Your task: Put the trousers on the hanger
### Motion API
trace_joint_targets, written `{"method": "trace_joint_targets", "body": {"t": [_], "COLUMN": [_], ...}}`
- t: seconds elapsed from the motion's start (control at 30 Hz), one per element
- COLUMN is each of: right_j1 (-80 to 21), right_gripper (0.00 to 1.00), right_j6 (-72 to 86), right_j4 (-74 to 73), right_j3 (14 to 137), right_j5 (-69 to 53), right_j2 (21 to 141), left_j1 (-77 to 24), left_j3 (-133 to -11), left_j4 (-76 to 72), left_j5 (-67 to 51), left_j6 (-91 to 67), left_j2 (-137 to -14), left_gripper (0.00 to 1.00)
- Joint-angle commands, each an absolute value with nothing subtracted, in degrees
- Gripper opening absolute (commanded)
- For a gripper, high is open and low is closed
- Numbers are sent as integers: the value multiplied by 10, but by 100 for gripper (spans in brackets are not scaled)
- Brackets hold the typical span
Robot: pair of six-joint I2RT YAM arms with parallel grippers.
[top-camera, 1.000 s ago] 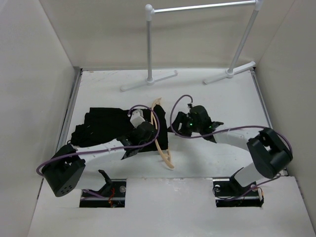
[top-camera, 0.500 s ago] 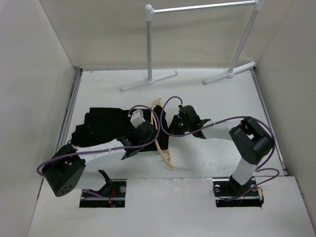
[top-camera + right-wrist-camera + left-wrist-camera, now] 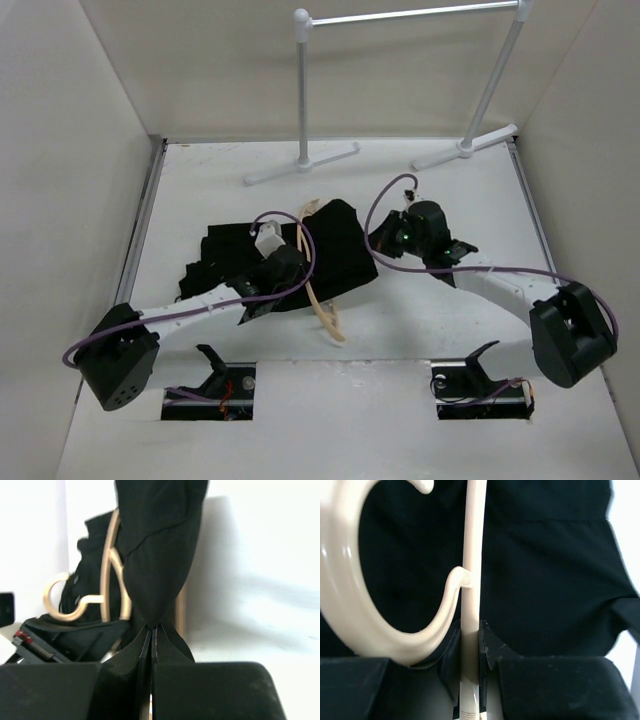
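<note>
Black trousers (image 3: 300, 255) draped across tan plastic hanger (image 3: 322, 305), mid-table

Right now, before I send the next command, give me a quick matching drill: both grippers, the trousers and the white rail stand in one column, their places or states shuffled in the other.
Column one:
1. left gripper
2. right gripper
3. trousers
4. white rail stand

Column two:
A. upright at the far edge of the table
B. jaws shut on the thin bar of the hanger
C. jaws shut on a fold of black cloth
D. bunched mid-table, lying across the hanger

Pairs: 1-B; 2-C; 3-D; 4-A
</note>
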State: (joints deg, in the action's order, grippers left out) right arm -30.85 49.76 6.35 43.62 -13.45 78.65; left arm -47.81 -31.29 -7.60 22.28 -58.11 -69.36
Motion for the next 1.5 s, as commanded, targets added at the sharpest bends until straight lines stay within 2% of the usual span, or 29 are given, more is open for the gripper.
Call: {"method": "trace_joint_targets", "body": {"t": [0.0,0.3,0.5,0.67,0.83,0.9,1.03,1.1,1.17,1.3,1.37,1.47], "right_j1": [-279,-185,-185,-189,-189,-189,-196,-195,-196,-215,-240,-287], "right_gripper": [2,3,4,7,13,21,64,74,77,71,58,33], "right_j6": [502,499,501,504,509,511,504,497,487,461,444,432], "right_j4": [51,32,34,37,30,20,-50,-92,-137,-181,-187,-187], "right_j3": [400,318,300,300,291,289,306,322,352,435,486,561], "right_j5": [-125,-131,-129,-121,-119,-119,-115,-110,-107,-120,-143,-182], "right_j2": [747,685,680,695,693,672,574,513,455,380,370,390], "left_j1": [-462,-437,-440,-470,-500,-509,-533,-550,-564,-580,-581,-580], "left_j3": [-301,-305,-320,-355,-446,-513,-659,-731,-796,-891,-919,-947], "left_j4": [-19,47,72,77,147,189,265,293,314,323,315,296], "left_j5": [236,246,243,258,299,304,319,333,342,338,330,316], "left_j6": [-566,-528,-515,-509,-489,-477,-443,-412,-383,-341,-329,-316], "left_j2": [-662,-606,-584,-613,-618,-622,-645,-661,-679,-721,-741,-769], "left_gripper": [2,2,2,2,1,1,1,0,0,1,1,1]}}
